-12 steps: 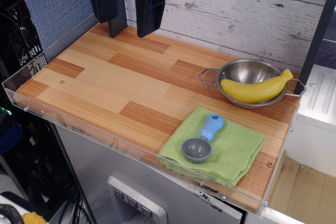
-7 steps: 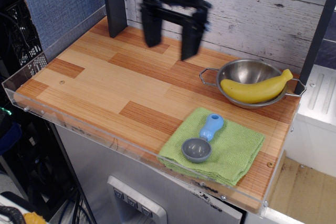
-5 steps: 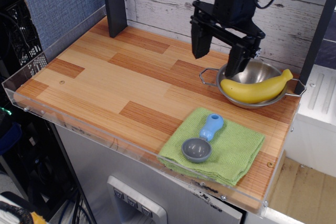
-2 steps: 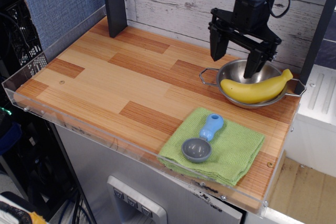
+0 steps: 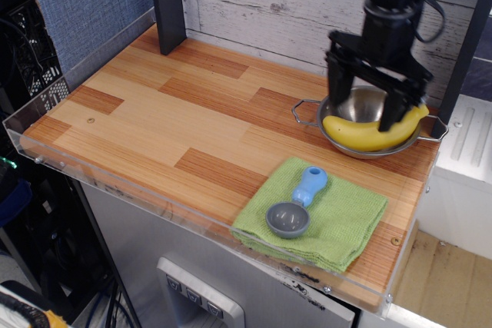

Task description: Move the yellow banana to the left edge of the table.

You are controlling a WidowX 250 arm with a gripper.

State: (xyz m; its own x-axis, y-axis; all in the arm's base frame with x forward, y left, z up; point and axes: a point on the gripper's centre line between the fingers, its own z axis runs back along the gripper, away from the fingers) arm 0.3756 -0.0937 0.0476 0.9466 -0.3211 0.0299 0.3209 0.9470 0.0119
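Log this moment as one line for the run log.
phase: reach | hand: open, over bowl | yellow banana: in steel bowl, not gripped | table left edge: not reached

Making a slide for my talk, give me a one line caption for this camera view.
Open gripper poised over the yellow banana lying in a steel bowl at the table's right end.

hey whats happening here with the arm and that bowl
A single robot arm has its gripper hanging open over the steel bowl at the table's right end, jaws straddling the yellow banana lying inside. The banana is not gripped yet. A blue scoop rests on a green cloth nearby.
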